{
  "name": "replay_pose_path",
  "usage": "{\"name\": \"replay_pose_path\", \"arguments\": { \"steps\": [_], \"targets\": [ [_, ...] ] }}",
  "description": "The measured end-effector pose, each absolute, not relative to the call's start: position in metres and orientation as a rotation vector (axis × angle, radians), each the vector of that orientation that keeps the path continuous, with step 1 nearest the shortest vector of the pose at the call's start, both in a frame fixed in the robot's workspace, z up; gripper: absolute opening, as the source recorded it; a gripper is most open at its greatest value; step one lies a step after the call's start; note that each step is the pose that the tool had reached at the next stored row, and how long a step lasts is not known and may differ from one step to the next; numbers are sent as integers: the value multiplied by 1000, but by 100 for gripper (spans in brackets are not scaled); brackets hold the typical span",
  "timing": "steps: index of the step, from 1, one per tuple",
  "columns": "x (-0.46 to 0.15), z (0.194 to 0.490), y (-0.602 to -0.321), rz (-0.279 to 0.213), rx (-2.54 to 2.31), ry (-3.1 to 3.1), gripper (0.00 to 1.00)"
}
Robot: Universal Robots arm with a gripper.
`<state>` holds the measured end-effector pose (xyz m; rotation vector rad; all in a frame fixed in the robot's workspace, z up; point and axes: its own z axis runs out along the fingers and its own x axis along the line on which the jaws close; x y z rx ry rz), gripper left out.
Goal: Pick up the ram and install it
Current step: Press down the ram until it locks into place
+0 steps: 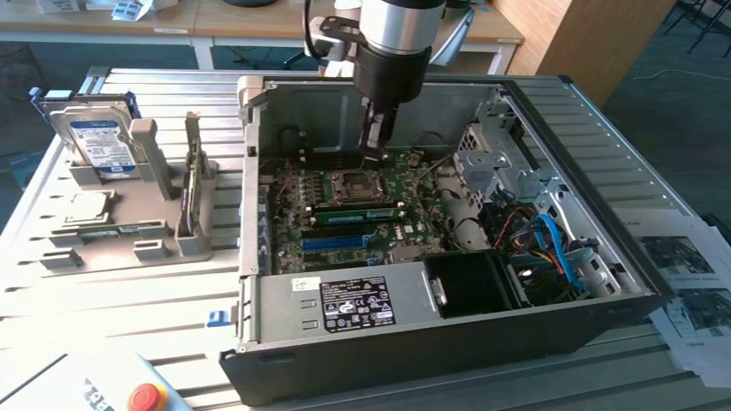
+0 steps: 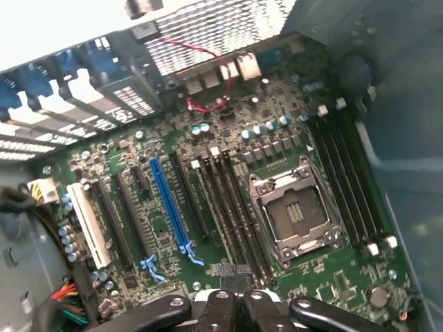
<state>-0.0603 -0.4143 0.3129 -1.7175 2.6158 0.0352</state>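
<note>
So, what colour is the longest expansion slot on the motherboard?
Blue. The slot shows best in the wrist view, on the green motherboard.

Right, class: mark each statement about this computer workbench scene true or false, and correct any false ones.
1. The hard drive stands in the grey holder outside the case. True.
2. The gripper hangs over the holder. False: it is inside the case, above the motherboard.
3. The motherboard has a long blue slot. True.
4. The gripper is wide open. False: it is shut.
</note>
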Motion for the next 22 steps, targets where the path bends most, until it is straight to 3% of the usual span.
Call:
{"name": "replay_pose_path", "arguments": {
  "steps": [22],
  "targets": [
    [-60,313,-414,26,-1294,2839,10]
  ]
}}
